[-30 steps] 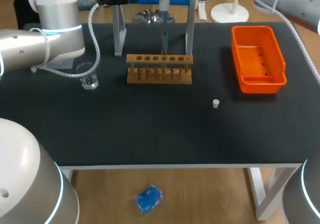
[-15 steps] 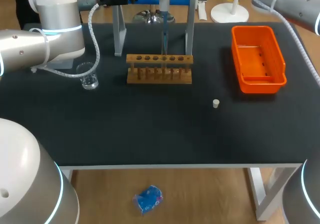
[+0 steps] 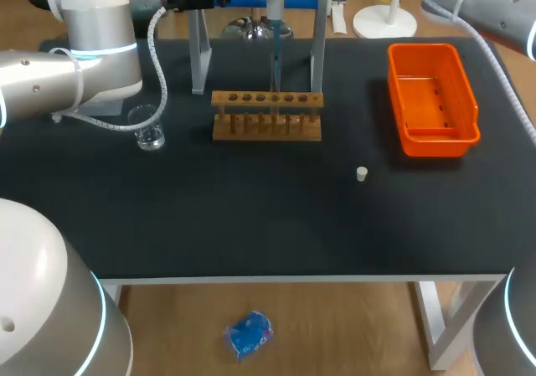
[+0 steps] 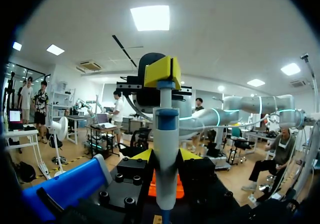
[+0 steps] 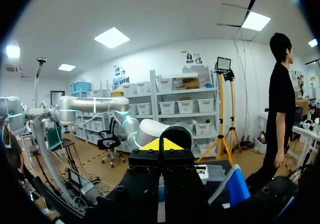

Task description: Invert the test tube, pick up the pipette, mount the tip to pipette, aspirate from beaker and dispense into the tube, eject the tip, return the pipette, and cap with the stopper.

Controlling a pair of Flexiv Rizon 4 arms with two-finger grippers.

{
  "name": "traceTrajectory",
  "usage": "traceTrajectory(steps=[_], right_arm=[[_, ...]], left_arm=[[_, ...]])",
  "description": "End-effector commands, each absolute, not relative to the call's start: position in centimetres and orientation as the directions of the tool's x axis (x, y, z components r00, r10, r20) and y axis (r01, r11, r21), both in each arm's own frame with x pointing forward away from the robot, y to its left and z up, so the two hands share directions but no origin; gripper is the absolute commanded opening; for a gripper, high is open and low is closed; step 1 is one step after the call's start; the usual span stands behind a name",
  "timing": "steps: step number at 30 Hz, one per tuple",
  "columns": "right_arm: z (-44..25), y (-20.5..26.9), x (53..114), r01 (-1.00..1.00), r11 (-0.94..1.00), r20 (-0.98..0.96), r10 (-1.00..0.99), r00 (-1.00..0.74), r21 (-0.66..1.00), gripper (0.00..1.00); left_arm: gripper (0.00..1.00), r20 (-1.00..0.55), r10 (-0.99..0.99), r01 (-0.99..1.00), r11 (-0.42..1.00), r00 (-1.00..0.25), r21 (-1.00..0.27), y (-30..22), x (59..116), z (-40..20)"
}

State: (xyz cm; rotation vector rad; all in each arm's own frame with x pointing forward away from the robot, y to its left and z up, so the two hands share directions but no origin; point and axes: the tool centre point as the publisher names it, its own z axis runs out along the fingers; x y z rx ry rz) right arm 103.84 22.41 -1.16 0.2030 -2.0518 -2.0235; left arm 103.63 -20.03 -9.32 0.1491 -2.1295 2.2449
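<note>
At twelve o'clock on the table, above the wooden rack (image 3: 266, 116), the pipette (image 3: 275, 37) hangs upright, its tip pointing down at one of the rack's middle holes. A test tube probably stands there, though I cannot make it out clearly. The left gripper (image 4: 166, 156) clamps the pipette's barrel from both sides. The right gripper (image 5: 160, 145) has its yellow tips pressed together on nothing, right at the plunger end. The pipette looks light, stiff and smooth. Its thick barrel is the place to hold, never the slender tip. From the rack, the beaker (image 3: 151, 133) sits at nine o'clock, the stopper (image 3: 361, 173) at four, the orange tray (image 3: 435, 146) at three.
</note>
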Motion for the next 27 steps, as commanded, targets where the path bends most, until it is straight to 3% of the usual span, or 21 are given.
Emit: traceTrajectory(steps=[1,27], right_arm=[[-1.6,22.4,104.0,0.079,0.026,0.083,-0.279,-0.957,0.997,0.00],[-3.2,22.4,103.6,0.119,0.022,0.121,-0.278,-0.953,0.993,0.00]], left_arm=[[0.00,0.099,-0.035,-0.097,-0.056,-0.994,-0.994,-20.1,103.6,-9.0],[0.00,0.099,-0.035,-0.097,-0.056,-0.994,-0.994,-20.1,103.6,-9.0]])
